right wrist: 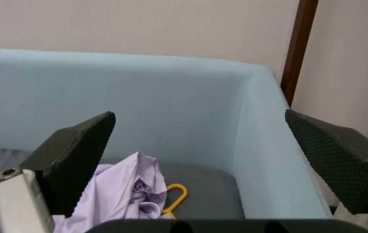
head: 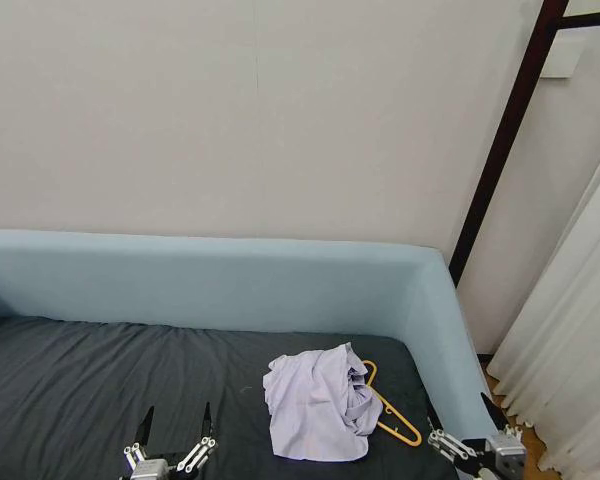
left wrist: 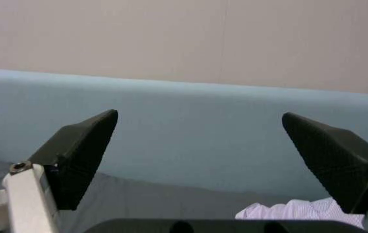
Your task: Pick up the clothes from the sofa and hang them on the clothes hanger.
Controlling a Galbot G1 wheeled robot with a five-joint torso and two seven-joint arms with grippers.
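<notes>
Left gripper: low at the near edge of the head view, over the seat. Its black fingers are spread wide with nothing between them.

Right gripper: low at the near right, by the sofa's right arm. Its black fingers are likewise spread wide and hold nothing.

Crumpled lavender cloth garment: lies in a heap on the dark grey seat cushion, between the two grippers and a little beyond them, nearer the right gripper. Neither gripper touches it. It also shows in the right wrist view, and its edge shows in the left wrist view.

Yellow plastic clothes hanger: flat on the cushion against the garment's right side, partly covered by the cloth, with its hook sticking out.

Light blue upholstered sofa: the backrest runs across behind the seat, and the right arm closes off that end.

Surroundings: a beige wall behind the sofa. A dark brown slanting post rises beyond the right arm. A white curtain hangs at far right.
</notes>
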